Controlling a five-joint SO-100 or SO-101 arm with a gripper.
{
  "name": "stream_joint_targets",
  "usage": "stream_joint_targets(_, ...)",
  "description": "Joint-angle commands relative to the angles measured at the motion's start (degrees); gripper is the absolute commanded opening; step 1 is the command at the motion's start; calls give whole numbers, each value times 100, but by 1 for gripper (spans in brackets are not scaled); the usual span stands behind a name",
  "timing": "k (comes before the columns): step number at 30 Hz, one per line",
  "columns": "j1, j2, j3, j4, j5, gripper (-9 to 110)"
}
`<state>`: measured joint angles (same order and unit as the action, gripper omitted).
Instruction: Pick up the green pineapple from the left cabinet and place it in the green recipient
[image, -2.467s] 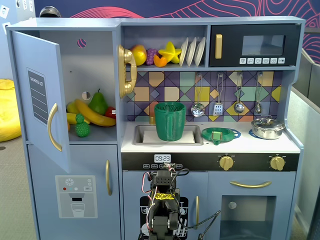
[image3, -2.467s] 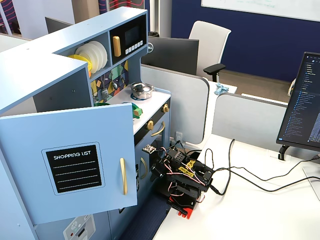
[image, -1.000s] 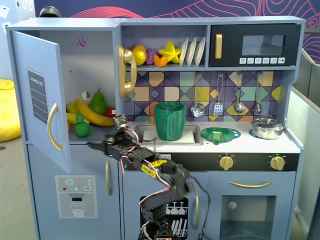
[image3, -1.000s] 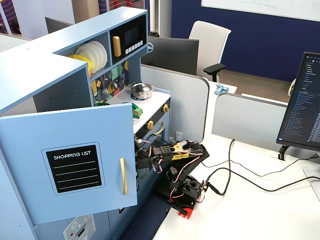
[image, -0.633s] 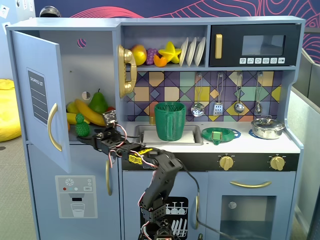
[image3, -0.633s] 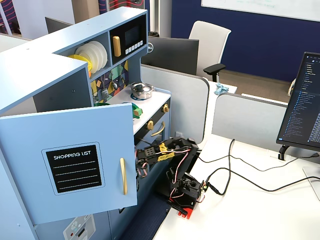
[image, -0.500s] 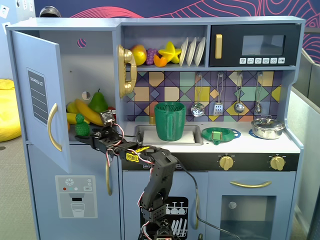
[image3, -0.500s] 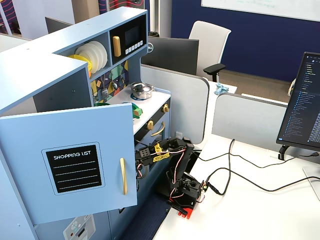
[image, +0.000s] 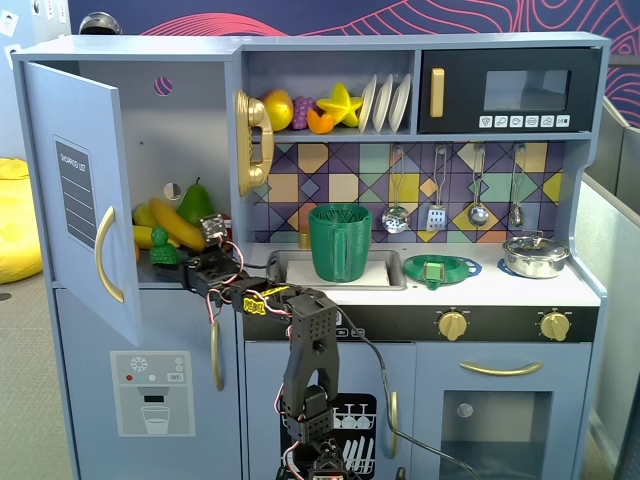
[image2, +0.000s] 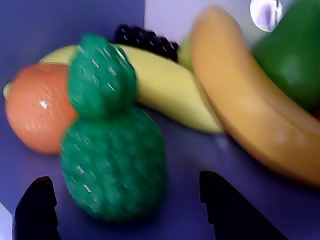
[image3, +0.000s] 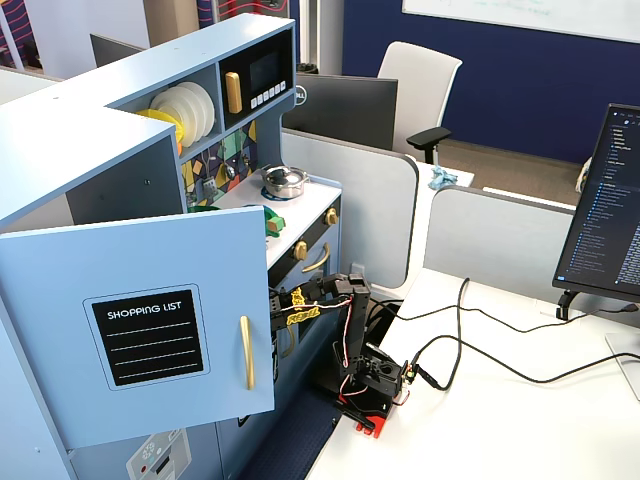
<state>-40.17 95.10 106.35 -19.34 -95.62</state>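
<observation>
The green pineapple (image: 163, 247) stands upright on the shelf of the left cabinet (image: 190, 120), whose door (image: 75, 190) is swung open. In the wrist view the pineapple (image2: 112, 150) sits just ahead of my gripper (image2: 125, 200), between the two black fingertips (image2: 37, 202), with a gap on each side. My gripper (image: 180, 266) is open and reaches into the cabinet from the right. The green recipient (image: 340, 242), a ribbed cup, stands in the sink. In a fixed view the open door (image3: 150, 330) hides the gripper and the pineapple.
An orange (image2: 37, 107) touches the pineapple's left side. Two bananas (image2: 250, 115), dark grapes (image2: 145, 37) and a green pear (image: 196, 203) lie behind it. A flat green colander dish (image: 437, 269) and a steel pot (image: 535, 256) sit on the counter.
</observation>
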Motion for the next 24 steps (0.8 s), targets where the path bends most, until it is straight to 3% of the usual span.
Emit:
stream_joint_targets(1, 35, -70, -642, -105, 70, 31)
stream_joint_targets(16, -404, -1345, -2171, 141, 9, 27)
stream_joint_targets(18, -404, -1547, -2382, 237, 0, 20)
stream_joint_targets(21, -439, -1758, -2514, 53, -97, 0)
stream_joint_targets(24, -404, -1661, -2435, 158, -431, 0)
